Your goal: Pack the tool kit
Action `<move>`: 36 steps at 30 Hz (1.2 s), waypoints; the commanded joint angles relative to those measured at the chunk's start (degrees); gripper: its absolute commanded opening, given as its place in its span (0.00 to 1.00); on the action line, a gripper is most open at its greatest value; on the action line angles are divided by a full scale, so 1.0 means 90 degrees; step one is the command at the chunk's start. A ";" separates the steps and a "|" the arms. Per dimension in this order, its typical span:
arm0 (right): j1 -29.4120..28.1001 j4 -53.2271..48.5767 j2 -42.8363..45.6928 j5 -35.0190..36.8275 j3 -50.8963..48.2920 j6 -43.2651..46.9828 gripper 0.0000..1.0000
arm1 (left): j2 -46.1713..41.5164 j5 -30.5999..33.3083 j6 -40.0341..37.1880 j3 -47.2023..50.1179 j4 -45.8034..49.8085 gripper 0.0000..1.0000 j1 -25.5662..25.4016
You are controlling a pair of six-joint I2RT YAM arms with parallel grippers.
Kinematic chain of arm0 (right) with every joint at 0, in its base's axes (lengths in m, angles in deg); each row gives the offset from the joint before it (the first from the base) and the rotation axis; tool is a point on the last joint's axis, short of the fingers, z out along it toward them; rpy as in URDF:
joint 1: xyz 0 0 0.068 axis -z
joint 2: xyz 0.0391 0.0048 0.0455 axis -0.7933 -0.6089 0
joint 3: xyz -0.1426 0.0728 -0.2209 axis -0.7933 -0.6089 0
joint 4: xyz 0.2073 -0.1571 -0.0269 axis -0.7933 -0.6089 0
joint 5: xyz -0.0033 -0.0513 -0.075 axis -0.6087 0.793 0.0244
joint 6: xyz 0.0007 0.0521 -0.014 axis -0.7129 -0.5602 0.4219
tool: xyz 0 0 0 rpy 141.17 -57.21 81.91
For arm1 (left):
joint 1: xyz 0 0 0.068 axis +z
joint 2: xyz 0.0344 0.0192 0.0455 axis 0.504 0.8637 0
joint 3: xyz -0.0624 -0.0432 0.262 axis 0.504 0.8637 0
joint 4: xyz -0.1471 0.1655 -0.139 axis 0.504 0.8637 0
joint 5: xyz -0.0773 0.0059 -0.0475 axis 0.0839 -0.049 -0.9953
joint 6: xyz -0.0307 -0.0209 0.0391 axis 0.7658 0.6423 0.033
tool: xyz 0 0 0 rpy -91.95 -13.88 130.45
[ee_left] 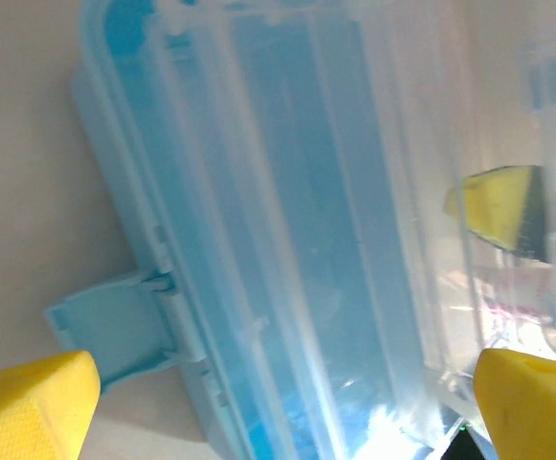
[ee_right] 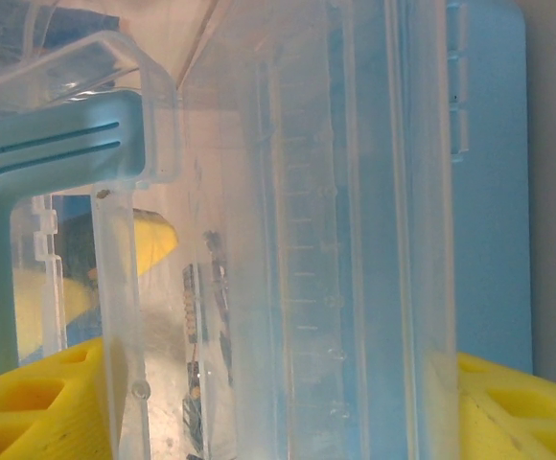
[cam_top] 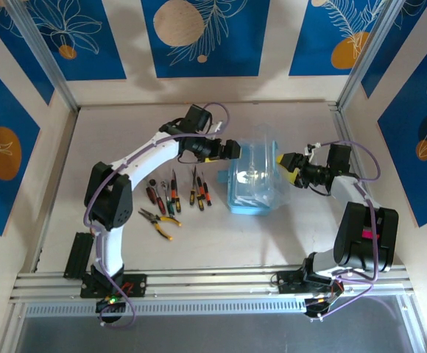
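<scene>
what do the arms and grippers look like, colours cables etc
The left arm is white with black joints; the right arm is mostly black, with a pink mark and a white base link. A purple cable loops along each. The left gripper and right gripper are black with blocky yellow fingers.

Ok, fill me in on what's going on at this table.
Two robot arms are working on a translucent light-blue tool case in the middle of the table. The left gripper is open at the case's left side. The right gripper straddles the clear plastic on the right side, but whether it is clamping is unclear. The screwdrivers and pliers lie on the table left of the case, not yet packed.
</scene>
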 commanded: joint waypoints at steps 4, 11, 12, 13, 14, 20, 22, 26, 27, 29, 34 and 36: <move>-0.0123 -0.0162 -0.0132 -0.0130 0.0364 0.0448 0.56 | 0.0255 -0.0613 0.0223 -0.0473 -0.0450 1.00 -0.0490; -0.0223 -0.0257 -0.0193 -0.0091 0.0494 0.0497 0.56 | 0.0158 -0.0974 0.0764 -0.0142 -0.1678 1.00 -0.0596; -0.0239 -0.0275 -0.0215 -0.0084 0.0516 0.0501 0.56 | 0.0150 -0.1028 0.0833 -0.0103 -0.1818 1.00 -0.0597; -0.0250 -0.0272 -0.0225 -0.0088 0.0527 0.0496 0.56 | 0.0150 -0.1098 0.0930 -0.0073 -0.1969 1.00 -0.0596; -0.0265 -0.0286 -0.0244 -0.0090 0.0533 0.0502 0.56 | 0.0164 -0.1173 0.1010 -0.0050 -0.2119 1.00 -0.0610; -0.0405 -0.0472 -0.0335 0.0037 0.0728 0.0568 0.63 | 0.0377 -0.1404 0.1429 -0.0094 -0.2668 1.00 -0.0680; -0.0464 -0.0720 -0.0330 0.0200 0.0869 0.0668 0.73 | 0.0426 -0.1417 0.1505 -0.0140 -0.2753 1.00 -0.0688; -0.0495 -0.1274 -0.0138 0.0721 0.1132 0.0845 0.95 | 0.0475 -0.1427 0.1541 -0.0341 -0.2761 1.00 -0.0698; -0.0480 -0.1411 -0.0060 0.0871 0.1182 0.0869 0.98 | 0.0486 -0.1428 0.1532 -0.0390 -0.2745 1.00 -0.0698; -0.0440 -0.1759 0.0120 0.1253 0.1292 0.0912 0.99 | 0.0516 -0.1451 0.1541 -0.0504 -0.2719 1.00 -0.0694; -0.0231 -0.2580 0.0609 0.2171 0.1525 0.0956 0.99 | 0.0551 -0.1474 0.1576 -0.0642 -0.2727 1.00 -0.0702; -0.0209 -0.2833 0.0880 0.2453 0.1567 0.1021 0.99 | 0.0554 -0.1476 0.1614 -0.0681 -0.2747 1.00 -0.0699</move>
